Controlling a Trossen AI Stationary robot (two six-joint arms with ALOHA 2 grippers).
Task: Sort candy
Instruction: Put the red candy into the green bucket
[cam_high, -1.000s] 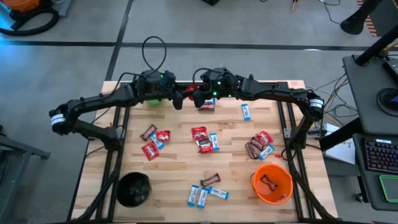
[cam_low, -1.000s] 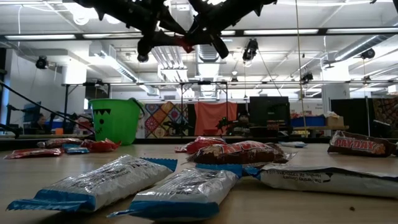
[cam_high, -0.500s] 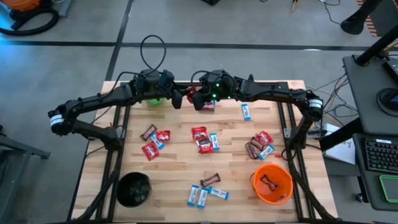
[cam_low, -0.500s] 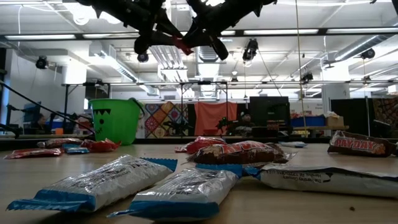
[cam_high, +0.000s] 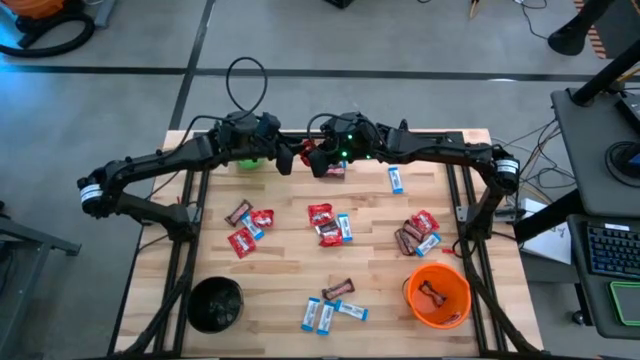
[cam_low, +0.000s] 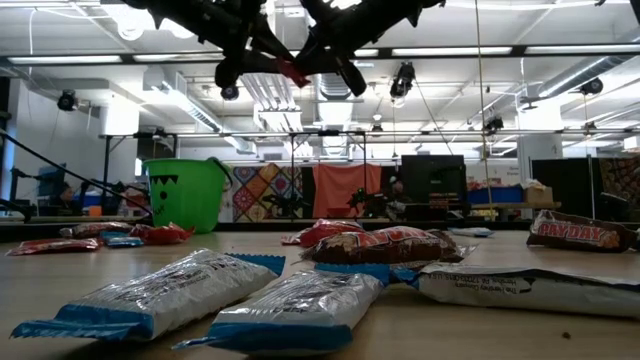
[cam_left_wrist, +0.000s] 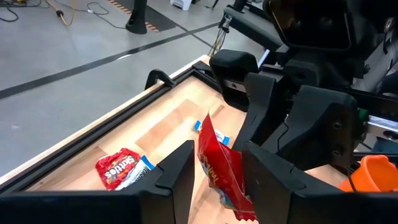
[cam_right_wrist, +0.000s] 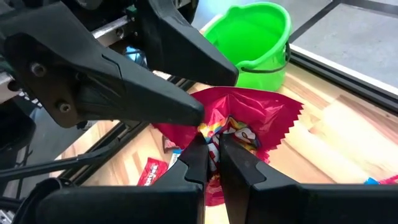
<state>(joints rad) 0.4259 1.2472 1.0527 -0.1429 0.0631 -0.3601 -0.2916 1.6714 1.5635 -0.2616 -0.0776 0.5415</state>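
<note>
Two grippers, left (cam_left_wrist: 214, 171) and right (cam_right_wrist: 211, 163), meet at one red Skittles packet (cam_right_wrist: 245, 134) aloft, only the right pinching it; I judge a handover, needing the right's release.

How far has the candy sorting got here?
Early. Done: one brown bar lies in the orange bucket. In hand: the right gripper is shut on one red packet, the left gripper part open around it, in the air near the green bucket. Left: most candy remains scattered on the table; what the black bucket holds is unclear.
</note>
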